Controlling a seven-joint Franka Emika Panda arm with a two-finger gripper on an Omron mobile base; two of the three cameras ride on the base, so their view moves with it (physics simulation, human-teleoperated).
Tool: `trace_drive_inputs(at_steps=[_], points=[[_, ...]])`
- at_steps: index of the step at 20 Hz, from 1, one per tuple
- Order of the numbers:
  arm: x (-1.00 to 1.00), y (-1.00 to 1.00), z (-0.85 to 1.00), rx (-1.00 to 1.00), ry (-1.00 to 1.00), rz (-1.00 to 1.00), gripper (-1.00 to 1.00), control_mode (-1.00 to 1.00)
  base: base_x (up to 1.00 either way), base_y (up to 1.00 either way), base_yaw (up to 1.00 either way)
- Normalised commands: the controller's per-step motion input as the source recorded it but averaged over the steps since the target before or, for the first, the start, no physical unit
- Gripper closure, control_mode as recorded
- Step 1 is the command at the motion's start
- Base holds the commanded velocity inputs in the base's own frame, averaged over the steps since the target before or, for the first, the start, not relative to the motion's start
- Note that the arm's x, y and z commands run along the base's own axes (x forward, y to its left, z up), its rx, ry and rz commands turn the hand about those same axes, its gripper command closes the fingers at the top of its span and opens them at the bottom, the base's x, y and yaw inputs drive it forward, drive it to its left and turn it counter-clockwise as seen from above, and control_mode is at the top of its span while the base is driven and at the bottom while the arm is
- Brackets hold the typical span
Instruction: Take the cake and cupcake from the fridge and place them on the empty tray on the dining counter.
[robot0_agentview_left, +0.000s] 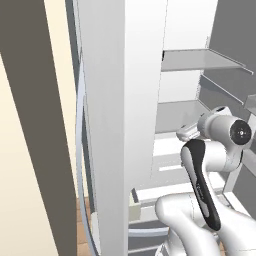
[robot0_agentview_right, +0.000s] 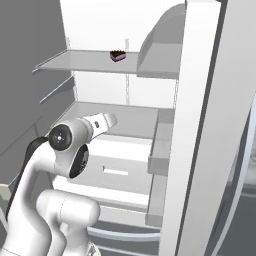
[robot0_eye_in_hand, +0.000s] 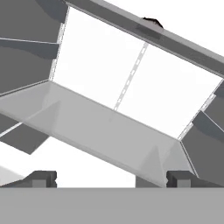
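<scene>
We saw the tall grey fridge standing open. The small dark-topped pink cake sat on its upper shelf — well above the white arm's two-finger gripper, whose jaws stood wide apart, empty, over the lower shelf.

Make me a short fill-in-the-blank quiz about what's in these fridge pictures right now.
1. The fridge doors stand ____.
2. The small dark cake sits on the ____ shelf inside the fridge.
3. The end effector holds ____, with its fingers spread wide.
4. The end effector is ____ the shelf that carries the cake.

Missing words: open; upper; nothing; below
</scene>
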Motion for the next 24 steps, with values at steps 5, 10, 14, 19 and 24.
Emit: trace_drive_inputs(at_steps=[5,10,14,19,24], points=[[0.00,0.00,0.00,0.00,0.00,0.00,-1.00,1.00,0.16,-0.01,0.03],[0.00,0.00,0.00,0.00,0.00,0.00,-1.00,-1.00,0.01,0.03,0.00],[0.00,-0.17,0.22,0.00,0.00,-0.01,-1.00,-1.00,0.00,0.00,0.00],[0.00,-0.19,0.55,0.00,-0.02,-0.01,-1.00,-1.00,0.00,0.00,0.00],[0.00,0.00,0.54,0.00,0.12,0.00,-1.00,-1.00,0.00,0.00,0.00]])
